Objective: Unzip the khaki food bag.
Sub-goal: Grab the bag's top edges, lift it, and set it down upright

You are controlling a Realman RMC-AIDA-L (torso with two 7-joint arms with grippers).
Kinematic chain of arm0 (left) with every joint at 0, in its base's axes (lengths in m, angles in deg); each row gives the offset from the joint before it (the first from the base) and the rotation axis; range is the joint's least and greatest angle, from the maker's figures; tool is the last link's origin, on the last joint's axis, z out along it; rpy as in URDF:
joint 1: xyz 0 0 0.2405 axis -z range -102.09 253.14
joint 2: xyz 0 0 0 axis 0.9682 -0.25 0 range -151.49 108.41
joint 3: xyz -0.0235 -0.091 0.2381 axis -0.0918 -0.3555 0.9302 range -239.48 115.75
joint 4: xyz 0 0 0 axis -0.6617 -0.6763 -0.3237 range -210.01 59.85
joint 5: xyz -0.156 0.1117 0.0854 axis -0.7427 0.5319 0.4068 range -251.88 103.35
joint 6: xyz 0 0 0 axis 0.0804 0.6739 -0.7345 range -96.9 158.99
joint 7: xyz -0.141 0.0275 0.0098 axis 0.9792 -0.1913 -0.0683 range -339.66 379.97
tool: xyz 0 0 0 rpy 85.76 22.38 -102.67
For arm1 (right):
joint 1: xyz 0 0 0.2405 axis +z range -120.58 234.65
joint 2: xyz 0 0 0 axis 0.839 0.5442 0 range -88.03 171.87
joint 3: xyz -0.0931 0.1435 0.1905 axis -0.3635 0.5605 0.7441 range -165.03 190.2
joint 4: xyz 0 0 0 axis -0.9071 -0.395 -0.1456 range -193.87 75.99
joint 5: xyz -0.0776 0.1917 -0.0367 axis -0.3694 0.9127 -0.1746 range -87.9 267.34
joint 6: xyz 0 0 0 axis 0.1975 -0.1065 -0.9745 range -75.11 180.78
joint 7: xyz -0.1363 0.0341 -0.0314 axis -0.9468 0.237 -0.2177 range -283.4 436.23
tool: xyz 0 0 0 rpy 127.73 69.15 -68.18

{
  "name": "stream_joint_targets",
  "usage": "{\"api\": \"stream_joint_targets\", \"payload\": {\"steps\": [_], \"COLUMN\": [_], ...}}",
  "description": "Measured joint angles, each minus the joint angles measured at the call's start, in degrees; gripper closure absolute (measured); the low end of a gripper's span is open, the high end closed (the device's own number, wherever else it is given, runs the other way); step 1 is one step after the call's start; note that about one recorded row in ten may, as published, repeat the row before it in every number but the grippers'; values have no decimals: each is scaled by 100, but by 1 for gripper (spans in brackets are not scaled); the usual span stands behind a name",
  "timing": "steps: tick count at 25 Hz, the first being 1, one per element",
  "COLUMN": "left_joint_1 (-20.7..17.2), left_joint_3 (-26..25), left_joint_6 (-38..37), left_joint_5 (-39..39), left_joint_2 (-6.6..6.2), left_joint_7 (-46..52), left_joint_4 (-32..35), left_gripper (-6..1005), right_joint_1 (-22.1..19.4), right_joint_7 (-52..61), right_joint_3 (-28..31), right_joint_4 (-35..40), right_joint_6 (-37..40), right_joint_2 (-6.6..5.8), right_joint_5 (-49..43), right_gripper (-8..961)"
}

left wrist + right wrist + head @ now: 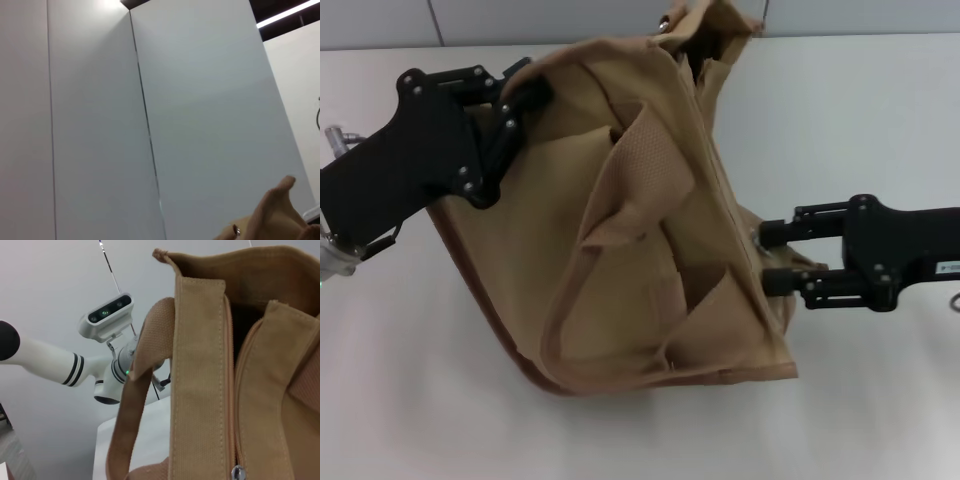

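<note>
Head view: the khaki food bag (630, 220) lies tipped on the white table (880, 420), between my two grippers, with its top opening facing my right gripper and partly parted. My left gripper (525, 100) is at the bag's upper left corner; its black fingers are clenched on the fabric edge there, so the bag sits directly beside and in contact with this gripper. My right gripper (768, 257) reaches in from the opposite side, its two fingers held parallel with a gap between them, tips touching the bag's side near the seam; I cannot tell whether they pinch anything. One webbing handle (630, 180) lies folded across the panel between the grippers. Left wrist view: mostly a pale panelled wall (100, 120); a tan corner of the bag (277, 210) and a small metal ring (236, 231) appear close to this gripper. My own fingers are not shown here. Right wrist view: the bag fills the area directly ahead of my right gripper, the zipper track (231, 390) running along the parted opening, a silver metal piece (238, 472) at its near end, and a webbing handle looping beside it. Beyond the bag stands a white arm (55, 365) carrying a camera (106, 315).
</note>
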Motion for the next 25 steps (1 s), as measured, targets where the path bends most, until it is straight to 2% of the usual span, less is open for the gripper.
{"api": "stream_joint_targets", "payload": {"steps": [1,3,5,7,12,19,25], "left_joint_1": [74,106,225,243,296,303,305], "left_joint_3": [54,86,241,259,273,278,278], "left_joint_6": [0,-1,-3,-13,-60,-105,-115], "left_joint_5": [0,0,0,-2,-4,-18,-24], "left_joint_2": [8,10,16,18,30,28,25], "left_joint_7": [1,1,2,3,4,4,2], "left_joint_4": [-12,-28,-73,-74,-128,-132,-132], "left_gripper": [924,924,924,924,924,924,923], "right_joint_1": [2,23,101,121,202,219,185], "right_joint_7": [-26,-88,-154,-172,-239,-295,-367], "right_joint_3": [-5,-78,-355,-416,-611,-661,-663], "right_joint_4": [7,23,9,-6,-53,-52,-40], "right_joint_6": [-31,-140,-377,-409,-524,-581,-544], "right_joint_2": [49,134,235,251,301,306,308], "right_joint_5": [-17,-66,-115,-116,-118,-118,-117], "right_gripper": [505,350,357,364,470,605,642]}}
